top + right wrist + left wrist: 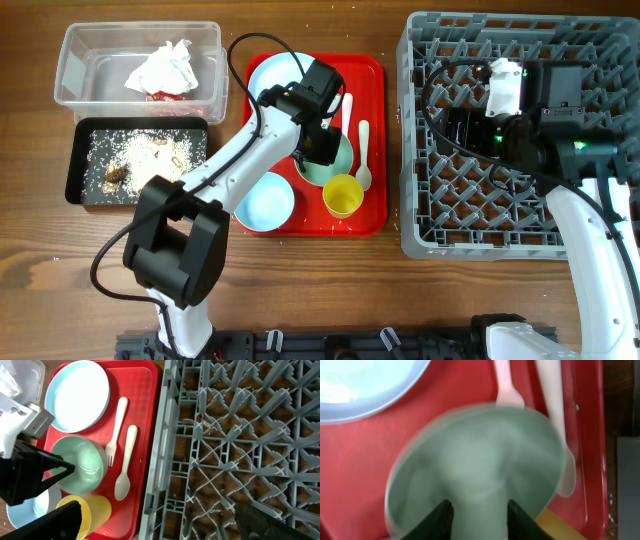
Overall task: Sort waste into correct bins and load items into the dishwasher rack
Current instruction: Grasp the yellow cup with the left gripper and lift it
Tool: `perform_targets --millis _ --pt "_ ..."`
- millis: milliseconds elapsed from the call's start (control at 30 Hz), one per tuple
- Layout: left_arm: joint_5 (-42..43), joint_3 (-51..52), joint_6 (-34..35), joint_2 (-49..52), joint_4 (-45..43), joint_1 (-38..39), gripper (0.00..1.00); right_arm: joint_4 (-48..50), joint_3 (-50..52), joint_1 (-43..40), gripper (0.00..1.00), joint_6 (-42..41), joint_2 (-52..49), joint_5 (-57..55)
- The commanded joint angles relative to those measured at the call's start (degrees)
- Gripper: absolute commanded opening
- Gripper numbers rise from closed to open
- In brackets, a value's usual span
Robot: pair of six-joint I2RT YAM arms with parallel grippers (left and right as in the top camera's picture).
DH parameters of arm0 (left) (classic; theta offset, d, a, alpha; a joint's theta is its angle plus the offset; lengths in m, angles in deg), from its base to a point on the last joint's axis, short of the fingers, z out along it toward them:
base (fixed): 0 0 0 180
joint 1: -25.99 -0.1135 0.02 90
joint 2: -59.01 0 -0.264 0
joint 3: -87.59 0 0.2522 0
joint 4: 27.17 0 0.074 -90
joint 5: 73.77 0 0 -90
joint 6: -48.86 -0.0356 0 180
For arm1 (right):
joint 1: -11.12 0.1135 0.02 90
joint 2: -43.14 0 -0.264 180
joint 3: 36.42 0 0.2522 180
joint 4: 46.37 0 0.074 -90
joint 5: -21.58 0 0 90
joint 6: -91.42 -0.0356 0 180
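The left gripper [480, 507] hangs right over the pale green bowl [480, 455]. Its two dark fingers [444, 521] are part way apart, and the smooth round inside of the bowl shows in the gap. Nothing is pinched between them. The bowl looks blurry, and it sits on the flat red tray [365, 460]. Past the fingertips, to the left, is the shiny light blue plate [355, 380]. Past them, to the right, lie the thin white plastic fork [506, 385] and spoon [555, 400], side by side. The small yellow cup [560, 525] is just beside the right finger.

The right gripper [160, 522] is spread wide and holds nothing. Under its fingers is the grey plastic dishwasher rack [240, 435], a grid of crossed bars and pointy pegs.
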Motion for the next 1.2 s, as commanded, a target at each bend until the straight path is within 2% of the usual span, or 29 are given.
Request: perform_targets --millis 0,100,167,300,433,600,700,800,867,967,1133,1167 --pt "0.3 -6.7 3.1 -3.4 4.0 -1.3 0.45 0.1 -1.0 -0.2 1.00 -0.8 -0.7 -0.5" --pt "4.0 -8.5 3.0 -7.0 6.6 -1.4 0.60 0.6 -1.0 -0.2 1.00 -0.8 -0.7 -0.5" --pt "6.1 -8.5 2.8 -7.5 9.1 -1.1 0.62 0.8 -1.0 -0.2 1.00 -1.1 -0.7 -0.5" --pt "7.4 -6.9 2.6 -7.0 12.7 1.0 0.63 0.9 -1.0 -0.2 1.00 -1.2 -0.7 -0.5" --pt "8.0 -3.5 2.8 -6.9 12.0 4.8 0.66 0.8 -1.0 -0.2 1.00 -1.3 -0.7 -0.5" --pt "7.2 3.5 8.9 -6.7 6.4 7.9 0.66 0.7 -1.0 -0.2 1.00 -2.4 -0.7 -0.5" --pt "3.9 6.6 12.5 -6.7 5.0 7.9 0.60 0.5 -1.0 -0.2 1.00 -2.4 -0.7 -0.5" --pt "2.1 8.2 12.7 -6.7 3.8 7.9 0.60 0.6 -1.0 -0.2 1.00 -2.4 -0.7 -0.5" --pt "2.1 9.2 12.7 -6.7 2.7 7.9 0.55 0.6 -1.0 -0.2 1.00 -2.3 -0.7 -0.5" --pt "2.2 11.1 12.7 -6.7 1.2 7.9 0.42 0.6 -1.0 -0.2 1.00 -2.4 -0.7 -0.5" --pt "2.6 11.7 13.9 -6.7 0.5 7.9 0.07 0.6 -1.0 -0.2 1.00 -2.3 -0.7 -0.5" --pt "2.6 11.7 14.3 -6.7 0.5 7.9 0.04 0.6 -1.0 -0.2 1.00 -2.3 -0.7 -0.5"
